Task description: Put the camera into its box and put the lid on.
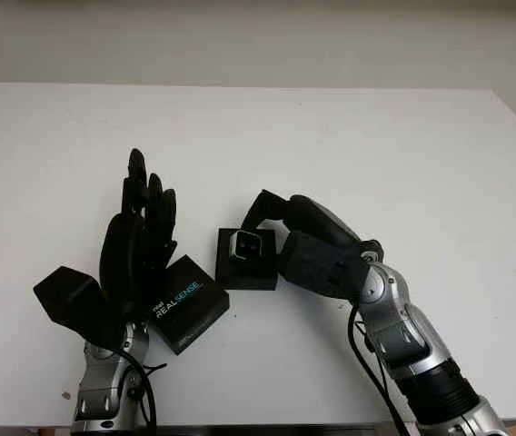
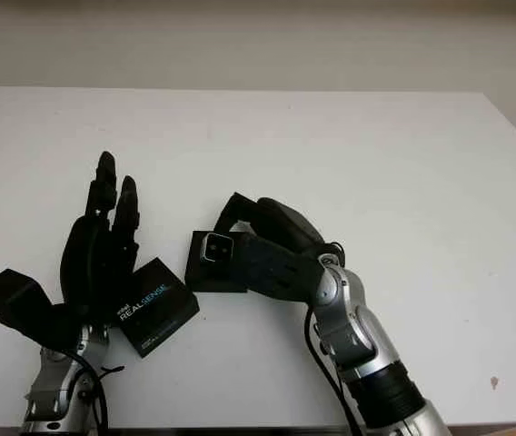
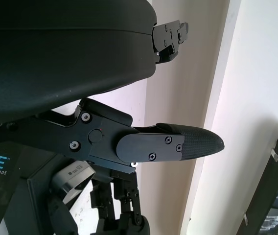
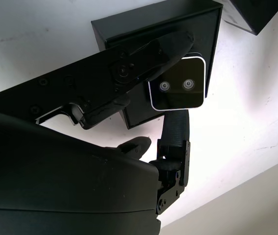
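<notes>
1. I am holding the camera (image 4: 178, 89) in the right hand (image 1: 281, 238), fingers curled around it from both sides, so that its lens face is pointing up and I can watch its alignment as I guide it.
2. I am keeping the camera directly over the open box (image 1: 244, 262), which is sitting on the white surface (image 1: 403, 163) near the middle, just left of the right hand. Whether the camera is already seated in the tray or hovering a little above it, I cannot tell.
3. I am approaching from the right so the fingers are straddling the camera without blocking the box's opening.
4. I am leaving the lid (image 1: 185, 304), the black one printed with REALSENSE, lying flat on the surface just left of the box and near me, where it is within easy reach for the closing step.
5. I am keeping the left hand (image 1: 135, 250) open and raised above the lid's left side, holding nothing. My judgement is that it is waiting there to take the lid once the camera is released.
</notes>
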{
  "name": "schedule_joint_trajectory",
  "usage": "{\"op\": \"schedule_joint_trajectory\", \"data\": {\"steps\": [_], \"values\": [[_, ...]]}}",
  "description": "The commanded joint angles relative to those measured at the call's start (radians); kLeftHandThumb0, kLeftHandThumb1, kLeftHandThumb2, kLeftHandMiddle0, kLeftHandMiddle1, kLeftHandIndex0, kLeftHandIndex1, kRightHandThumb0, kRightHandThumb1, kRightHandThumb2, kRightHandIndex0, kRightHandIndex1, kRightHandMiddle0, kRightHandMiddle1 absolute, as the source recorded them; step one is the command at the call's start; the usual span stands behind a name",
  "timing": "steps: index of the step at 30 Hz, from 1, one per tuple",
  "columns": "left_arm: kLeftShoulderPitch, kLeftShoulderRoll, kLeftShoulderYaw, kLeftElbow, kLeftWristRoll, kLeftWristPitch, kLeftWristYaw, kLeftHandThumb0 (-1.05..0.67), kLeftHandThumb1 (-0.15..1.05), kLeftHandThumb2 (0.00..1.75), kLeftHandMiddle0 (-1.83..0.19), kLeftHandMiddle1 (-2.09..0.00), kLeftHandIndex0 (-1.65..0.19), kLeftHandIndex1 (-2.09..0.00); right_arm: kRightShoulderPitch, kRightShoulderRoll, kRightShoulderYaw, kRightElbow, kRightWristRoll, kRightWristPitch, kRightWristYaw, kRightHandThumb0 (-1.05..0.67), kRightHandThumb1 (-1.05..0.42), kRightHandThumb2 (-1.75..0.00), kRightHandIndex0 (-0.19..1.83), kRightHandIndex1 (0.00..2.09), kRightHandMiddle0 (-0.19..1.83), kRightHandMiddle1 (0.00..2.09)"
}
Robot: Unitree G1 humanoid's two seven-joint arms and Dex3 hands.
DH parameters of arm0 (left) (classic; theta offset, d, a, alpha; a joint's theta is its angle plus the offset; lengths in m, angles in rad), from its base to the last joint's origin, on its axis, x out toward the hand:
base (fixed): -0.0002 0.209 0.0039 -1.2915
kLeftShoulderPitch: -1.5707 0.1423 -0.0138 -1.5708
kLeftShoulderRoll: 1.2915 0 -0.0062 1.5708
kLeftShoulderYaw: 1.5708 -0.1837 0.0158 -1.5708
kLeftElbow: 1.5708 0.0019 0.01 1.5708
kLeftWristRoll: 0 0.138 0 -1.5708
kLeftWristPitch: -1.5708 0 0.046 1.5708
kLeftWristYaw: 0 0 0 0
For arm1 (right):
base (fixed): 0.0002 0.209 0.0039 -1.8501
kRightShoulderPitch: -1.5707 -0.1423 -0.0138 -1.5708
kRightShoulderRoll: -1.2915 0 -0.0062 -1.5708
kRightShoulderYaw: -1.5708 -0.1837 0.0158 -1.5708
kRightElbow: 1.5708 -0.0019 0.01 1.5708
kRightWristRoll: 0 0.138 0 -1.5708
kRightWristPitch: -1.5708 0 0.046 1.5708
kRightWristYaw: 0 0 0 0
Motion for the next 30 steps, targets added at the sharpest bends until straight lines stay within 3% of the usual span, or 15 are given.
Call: {"op": "schedule_joint_trajectory", "data": {"steps": [1,11,30], "values": [[0.003,0.000,0.000,-0.017,-0.001,-0.002,-0.001,-0.74,1.05,0.37,0.19,0.00,0.19,0.00,-0.022,-0.013,-0.009,0.016,-0.001,-0.027,-0.014,-0.36,-1.01,-0.06,0.37,0.22,0.32,1.87],[0.005,0.003,0.000,-0.020,-0.001,0.004,-0.004,-0.75,1.05,0.38,0.19,0.00,0.19,0.00,-0.038,-0.035,-0.020,0.058,0.002,-0.092,-0.025,-0.36,-1.01,-0.05,0.39,0.21,0.32,1.89],[0.002,0.000,-0.002,-0.017,0.004,-0.003,0.003,-0.75,1.05,0.37,0.19,0.00,0.19,0.00,-0.041,-0.082,-0.009,0.017,-0.025,-0.066,0.033,-0.37,-1.00,-0.05,0.43,0.17,0.33,1.83]]}}
